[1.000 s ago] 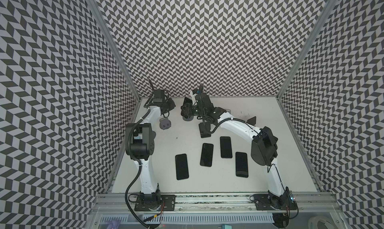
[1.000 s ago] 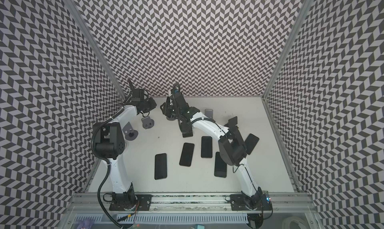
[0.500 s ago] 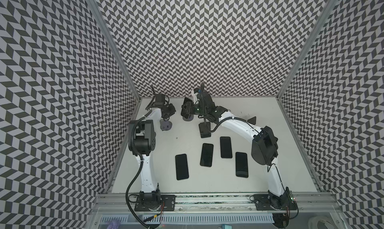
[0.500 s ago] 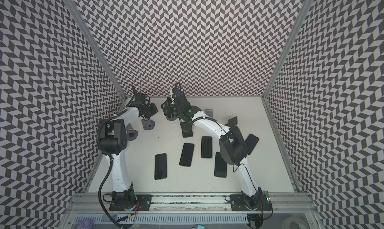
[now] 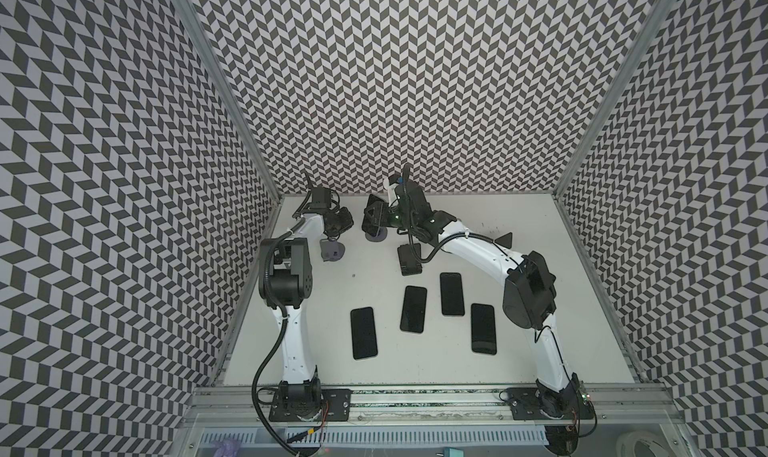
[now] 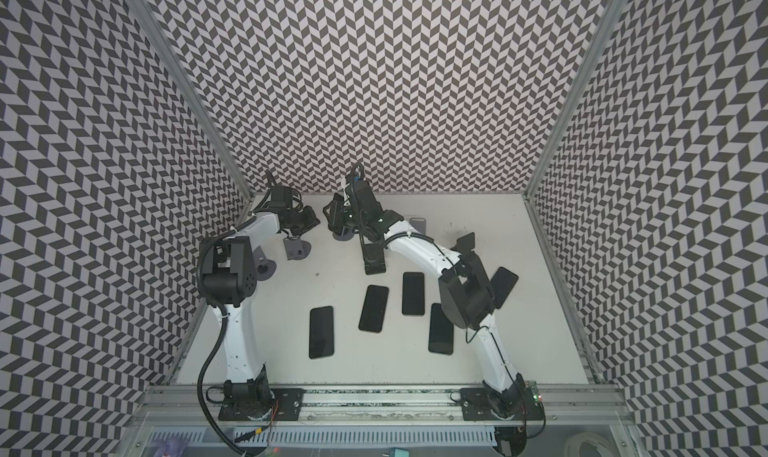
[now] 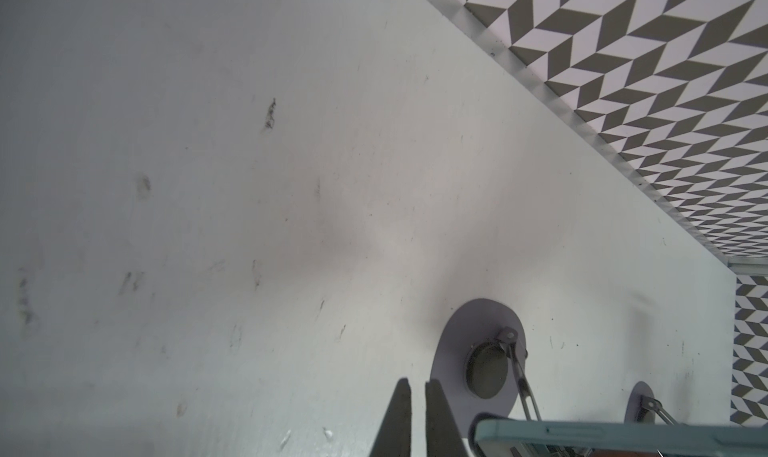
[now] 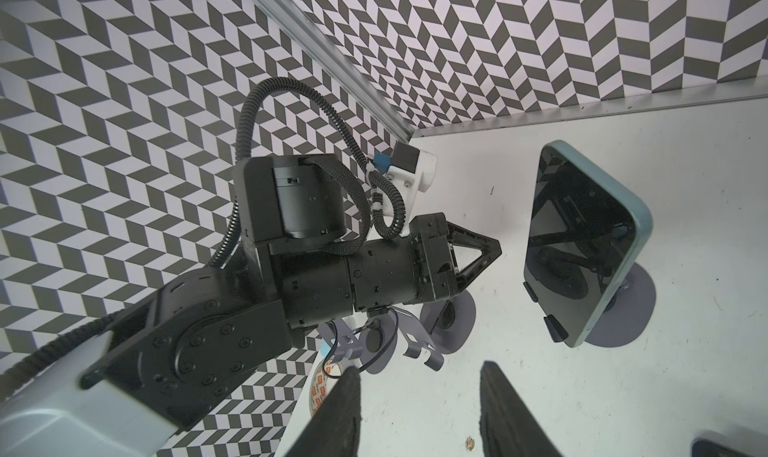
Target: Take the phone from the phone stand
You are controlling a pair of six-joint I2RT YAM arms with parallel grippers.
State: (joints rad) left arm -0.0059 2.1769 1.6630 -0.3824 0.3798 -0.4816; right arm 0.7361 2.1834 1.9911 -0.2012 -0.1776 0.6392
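Left gripper (image 7: 417, 382) has shifted slightly down and right near the table's upper-left corner; its fingers are pressed together on nothing, above an empty stand (image 5: 332, 251) left of upper centre in both top views. Across the table (image 5: 436, 372), four flat phones (image 5: 413, 309) lie mid-frame. Right gripper (image 8: 420, 368) hangs with fingers spread, holding nothing, just right of the phone (image 5: 374, 214), which leans on its stand (image 5: 376, 238) at upper centre, between the two grippers and touched by neither.

Chevron walls (image 5: 415, 81), white tabletop (image 5: 415, 376)
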